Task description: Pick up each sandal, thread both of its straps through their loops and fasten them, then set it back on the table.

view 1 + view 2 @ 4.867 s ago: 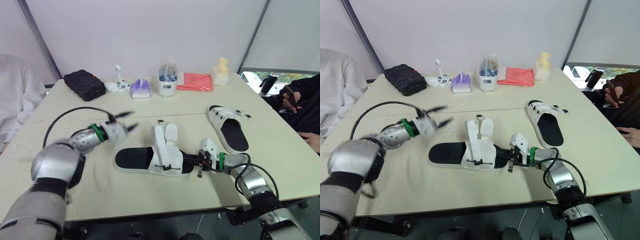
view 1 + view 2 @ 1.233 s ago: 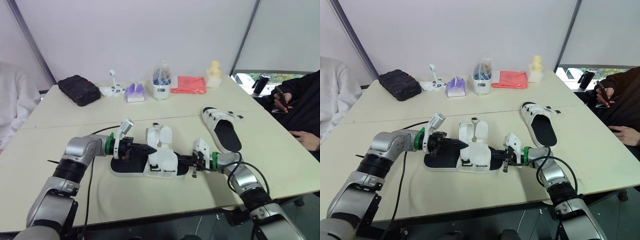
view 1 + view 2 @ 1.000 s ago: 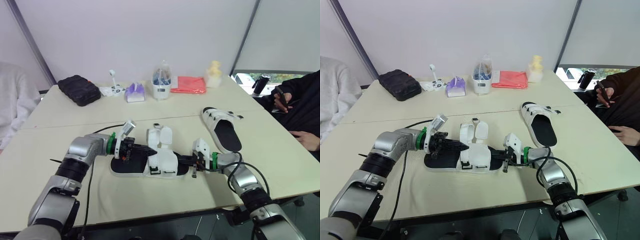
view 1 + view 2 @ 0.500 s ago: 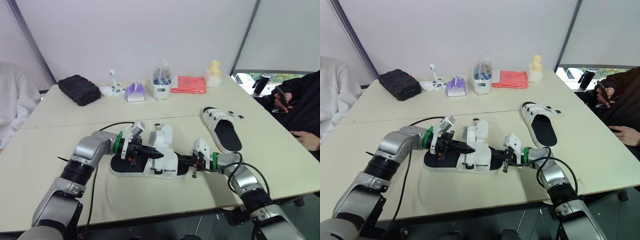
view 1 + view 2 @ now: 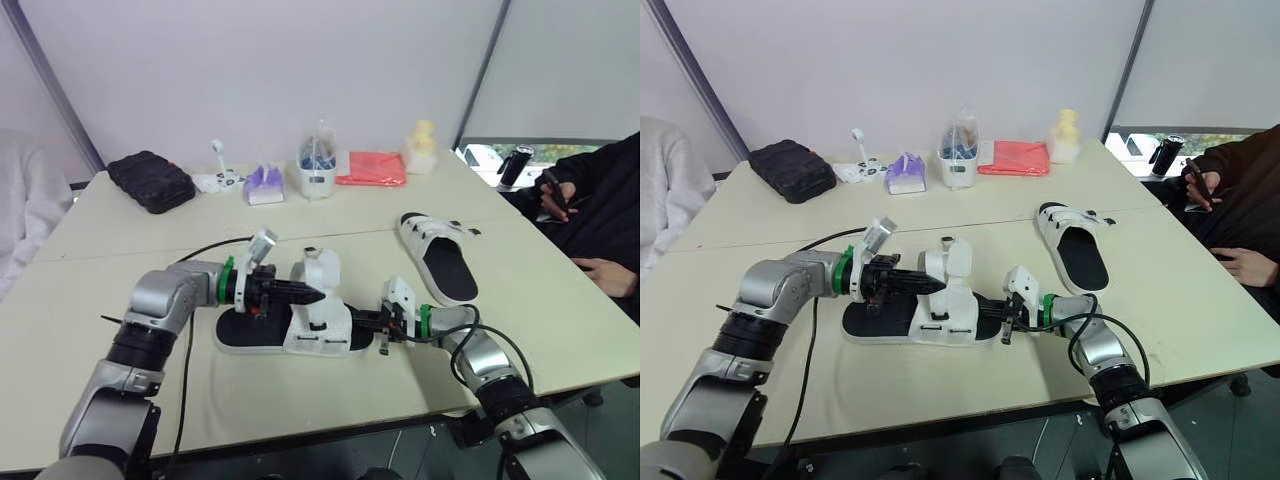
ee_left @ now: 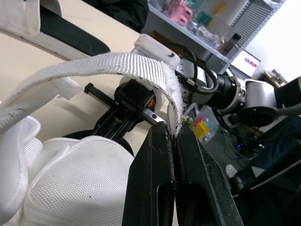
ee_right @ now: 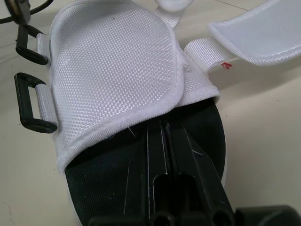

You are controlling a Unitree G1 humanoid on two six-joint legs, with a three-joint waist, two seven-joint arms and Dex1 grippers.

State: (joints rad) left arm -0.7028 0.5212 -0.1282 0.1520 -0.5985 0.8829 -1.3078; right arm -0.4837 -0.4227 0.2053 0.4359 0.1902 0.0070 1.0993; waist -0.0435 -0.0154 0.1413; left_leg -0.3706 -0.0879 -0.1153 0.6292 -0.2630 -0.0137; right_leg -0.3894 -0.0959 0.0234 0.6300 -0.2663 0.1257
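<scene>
Left gripper (image 6: 171,136) now at sandal (image 5: 318,326), pinching its strap (image 6: 117,63), right gripper (image 7: 163,128) closed flat on insole (image 7: 106,167)

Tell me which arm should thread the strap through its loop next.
Left. The left gripper has its jaws shut on the strap end, above the sandal; the right gripper lies low on the sandal's footbed, likely steadying it.

sandal (image 7: 117,70): white woven cloth upper, matt black footbed | strap (image 6: 94,66): coarse white webbing | loops (image 7: 19,103): black plastic | surface (image 7: 263,141): smooth, matt
</scene>
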